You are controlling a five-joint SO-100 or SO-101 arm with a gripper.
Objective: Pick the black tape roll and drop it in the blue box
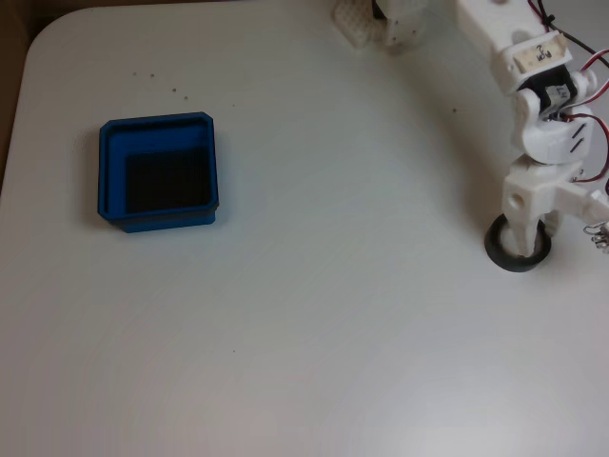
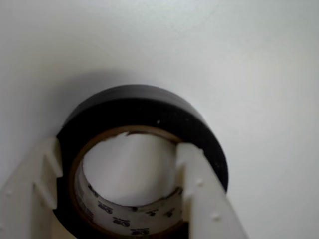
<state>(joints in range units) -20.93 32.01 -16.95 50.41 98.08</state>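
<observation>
The black tape roll [image 1: 517, 267] lies flat on the white table at the right edge of the fixed view. My white gripper [image 1: 526, 249] comes straight down onto it. In the wrist view the roll [image 2: 139, 107] is close up, with a pale brown-rimmed core hole. My gripper [image 2: 118, 149] is open; one finger [image 2: 35, 184] stands outside the roll's left wall and the other finger [image 2: 199, 194] reaches down at the right side of the hole. The blue box [image 1: 112, 181], with its dark floor, sits far to the left, with nothing in it.
The arm's white links and red and black wires [image 1: 571, 95] fill the upper right of the fixed view. The table's rounded corner [image 1: 38, 38] is at the upper left. A wide stretch of bare table lies between roll and box.
</observation>
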